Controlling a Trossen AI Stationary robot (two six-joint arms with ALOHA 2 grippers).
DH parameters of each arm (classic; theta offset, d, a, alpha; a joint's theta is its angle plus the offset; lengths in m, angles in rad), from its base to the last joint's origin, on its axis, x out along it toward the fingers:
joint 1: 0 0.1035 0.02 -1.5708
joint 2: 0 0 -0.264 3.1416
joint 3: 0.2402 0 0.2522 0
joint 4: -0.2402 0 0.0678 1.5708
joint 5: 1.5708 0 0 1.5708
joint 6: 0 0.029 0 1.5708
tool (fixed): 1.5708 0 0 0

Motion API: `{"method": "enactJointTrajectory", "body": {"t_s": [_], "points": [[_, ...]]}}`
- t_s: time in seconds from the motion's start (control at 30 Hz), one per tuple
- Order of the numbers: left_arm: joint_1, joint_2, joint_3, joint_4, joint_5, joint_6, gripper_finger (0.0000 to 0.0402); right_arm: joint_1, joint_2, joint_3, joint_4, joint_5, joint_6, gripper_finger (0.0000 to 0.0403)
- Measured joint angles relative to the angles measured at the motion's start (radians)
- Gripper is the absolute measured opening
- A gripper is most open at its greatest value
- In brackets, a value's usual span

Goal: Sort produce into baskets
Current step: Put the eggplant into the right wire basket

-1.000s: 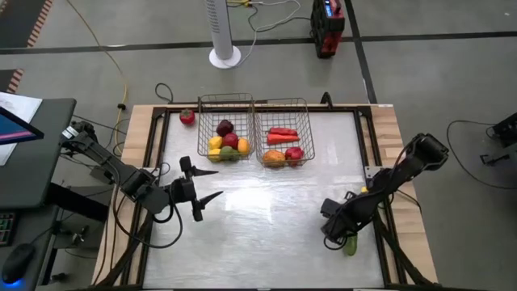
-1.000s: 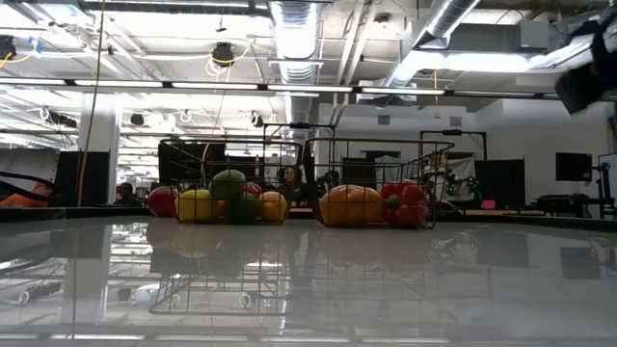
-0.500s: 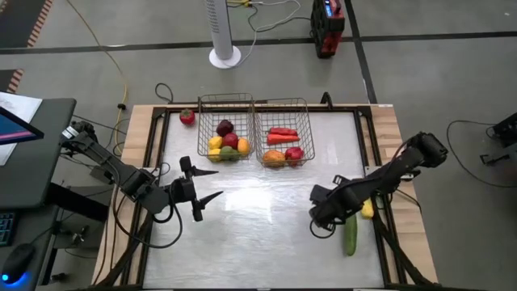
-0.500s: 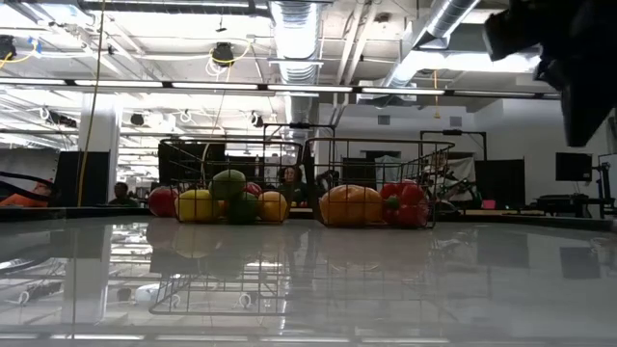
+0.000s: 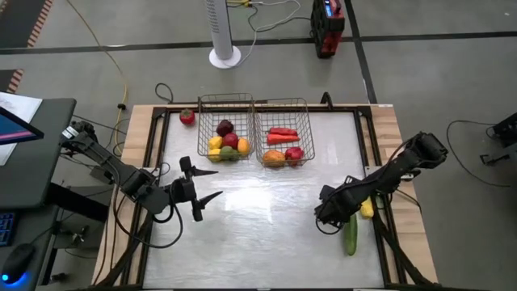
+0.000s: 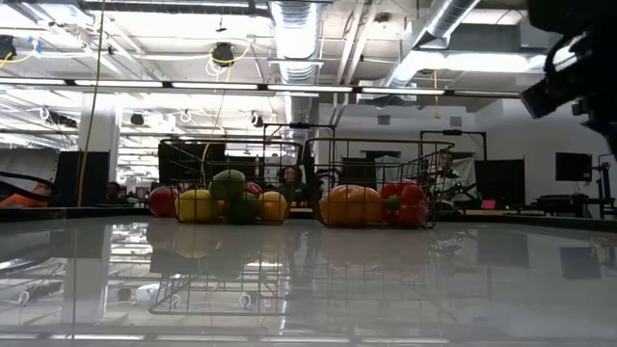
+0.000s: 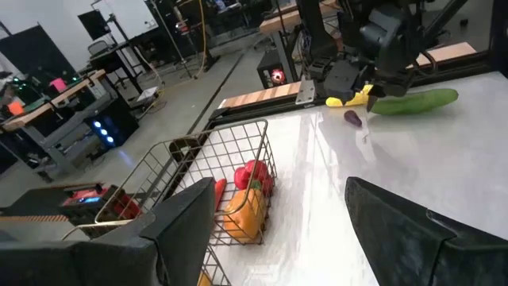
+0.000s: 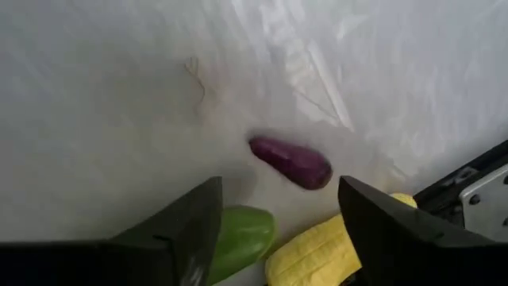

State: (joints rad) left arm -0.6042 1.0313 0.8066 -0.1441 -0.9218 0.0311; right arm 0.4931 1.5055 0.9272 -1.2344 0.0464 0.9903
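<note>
Your white table (image 5: 266, 218) carries two grey wire baskets (image 5: 225, 128) (image 5: 283, 132) side by side at 12 o'clock, the left one heaped with produce too overlapped to count. At 4 o'clock lie one green cucumber (image 5: 350, 235), one yellow piece (image 5: 367, 209) and one small purple piece (image 8: 291, 162). Right gripper (image 8: 278, 218) hovers there, fingers apart; left gripper (image 5: 207, 184) waits at 9 o'clock, spread wide.

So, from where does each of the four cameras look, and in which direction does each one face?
High view: above the table, facing straight down; both arms show, left end effector, right end effector.
Low view: table height, facing the baskets; a dark arm part top right.
Left wrist view: on the left arm, facing the cucumber; own fingers show.
Right wrist view: on the right arm, facing down at a purple piece; own fingers show.
Shared: both wrist views show the cucumber and the purple piece.
</note>
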Motion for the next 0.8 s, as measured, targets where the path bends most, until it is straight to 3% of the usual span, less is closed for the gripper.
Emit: {"method": "enactJointTrajectory", "body": {"t_s": [0.13, 0.57, 0.8], "points": [[0.000, 0.000, 0.000, 0.000, 0.000, -0.001, 0.0270, 0.022, 0.000, -0.029, 0.004, 0.001, -0.029, 0.0298], [0.000, 0.000, 0.000, 0.000, 0.000, -0.002, 0.0270, 0.003, -0.001, -0.171, 0.105, -0.022, -0.119, 0.0301], [0.000, 0.000, 0.000, 0.000, -0.001, -0.002, 0.0270, -0.034, -0.001, -0.195, 0.138, 0.011, -0.166, 0.0261]]}}
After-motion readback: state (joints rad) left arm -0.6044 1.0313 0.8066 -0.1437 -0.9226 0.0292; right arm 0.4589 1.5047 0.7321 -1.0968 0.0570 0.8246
